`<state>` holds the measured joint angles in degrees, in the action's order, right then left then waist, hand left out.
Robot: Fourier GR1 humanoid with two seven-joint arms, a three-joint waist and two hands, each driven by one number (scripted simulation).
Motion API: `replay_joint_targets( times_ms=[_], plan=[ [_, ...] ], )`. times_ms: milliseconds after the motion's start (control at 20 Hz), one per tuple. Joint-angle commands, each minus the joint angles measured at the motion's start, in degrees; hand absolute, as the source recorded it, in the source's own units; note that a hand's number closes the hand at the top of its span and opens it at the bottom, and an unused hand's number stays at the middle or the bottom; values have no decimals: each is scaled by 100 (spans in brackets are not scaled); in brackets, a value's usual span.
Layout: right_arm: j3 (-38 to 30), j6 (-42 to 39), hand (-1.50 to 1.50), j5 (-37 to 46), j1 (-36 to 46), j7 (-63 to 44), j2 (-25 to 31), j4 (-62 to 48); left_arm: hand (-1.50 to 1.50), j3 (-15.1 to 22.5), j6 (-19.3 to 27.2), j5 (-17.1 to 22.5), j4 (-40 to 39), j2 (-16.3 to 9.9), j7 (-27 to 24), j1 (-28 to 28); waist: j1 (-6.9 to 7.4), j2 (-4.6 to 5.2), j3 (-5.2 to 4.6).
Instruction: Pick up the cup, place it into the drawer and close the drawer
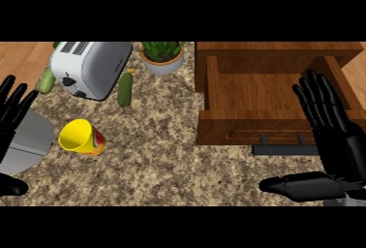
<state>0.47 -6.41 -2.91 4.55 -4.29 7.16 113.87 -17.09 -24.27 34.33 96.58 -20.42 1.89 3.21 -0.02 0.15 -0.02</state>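
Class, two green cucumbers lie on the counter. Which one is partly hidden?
The cucumber left of the toaster; the toaster covers part of it, while the other cucumber lies fully visible.

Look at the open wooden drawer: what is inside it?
The drawer shows only its bare wooden floor; nothing lies in the visible part. The right hand, open, covers its right front corner, so that part cannot be checked. The yellow cup lies on the counter.

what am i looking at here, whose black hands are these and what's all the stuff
This is one view from a humanoid robot's head, looking steeply down at a kitchen counter. The black hands are its own: the left hand at the left edge, the right hand at the right, both open and holding nothing. On the counter lie a yellow cup on its side, a toaster, two cucumbers and a potted plant. The wooden drawer stands open and looks empty.
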Motion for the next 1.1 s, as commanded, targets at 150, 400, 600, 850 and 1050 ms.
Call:
replay_joint_targets(
  times_ms=[150, 400, 600, 850, 1050],
  plan=[
    [-334, -172, -150, -239, 696, -224, 186, -593, -150, -232, -454, -388, -2002, -360, -340, 812, -27, 3, -1],
    [-284, -66, -150, -126, 818, -275, 119, -398, -150, -49, -603, -1389, -3122, -153, -1359, 995, -42, -2, -2],
    [-468, -228, -150, -356, 769, -292, 190, -427, -150, -163, -833, -1712, -3911, -352, -1960, 1046, -35, -6, -1],
    [-378, -93, -150, -103, 998, -365, 177, -418, -150, -102, -771, -2448, -5349, -372, -3133, 1267, -72, 6, -8],
    [-514, -145, -150, -192, 1043, -192, 178, -629, -150, -39, -682, -2859, -6310, -476, -3859, 1531, -52, 4, -5]
  ],
)
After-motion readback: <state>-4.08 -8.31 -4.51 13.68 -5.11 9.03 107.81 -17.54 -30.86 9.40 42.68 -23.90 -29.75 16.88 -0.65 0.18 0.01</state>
